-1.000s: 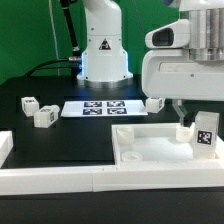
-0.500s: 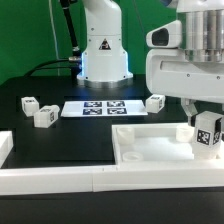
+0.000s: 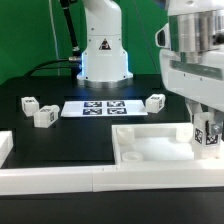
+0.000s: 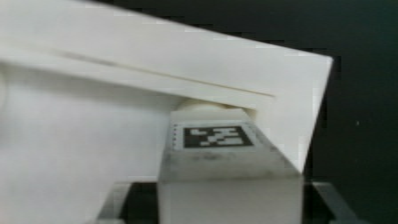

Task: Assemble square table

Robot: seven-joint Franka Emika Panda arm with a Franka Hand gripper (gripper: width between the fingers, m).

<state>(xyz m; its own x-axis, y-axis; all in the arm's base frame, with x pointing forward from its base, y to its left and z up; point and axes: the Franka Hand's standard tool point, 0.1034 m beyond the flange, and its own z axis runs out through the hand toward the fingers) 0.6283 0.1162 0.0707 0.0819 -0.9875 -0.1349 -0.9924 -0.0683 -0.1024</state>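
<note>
The square table's white panel [image 3: 150, 148] lies at the front right with its raised rim up. One white tagged leg [image 3: 207, 133] stands upright at the panel's right-hand corner, and my gripper [image 3: 206, 127] comes down from above and is shut on it. In the wrist view the leg [image 4: 222, 160] fills the space between my fingers [image 4: 222, 206], its tag facing the camera. A round corner socket [image 4: 210, 104] shows just beyond the leg's end, on the panel [image 4: 107, 115]. Whether the leg sits in the socket is hidden.
Two loose legs [image 3: 27, 103] [image 3: 45, 116] lie at the exterior view's left and a third [image 3: 154, 102] behind the panel. The marker board [image 3: 97, 108] lies mid-table before the robot base [image 3: 104, 55]. White border bars [image 3: 60, 181] run along the front and left edges.
My gripper has turned and its fingers have closed on the upright leg. The loose legs and the panel have not moved.
</note>
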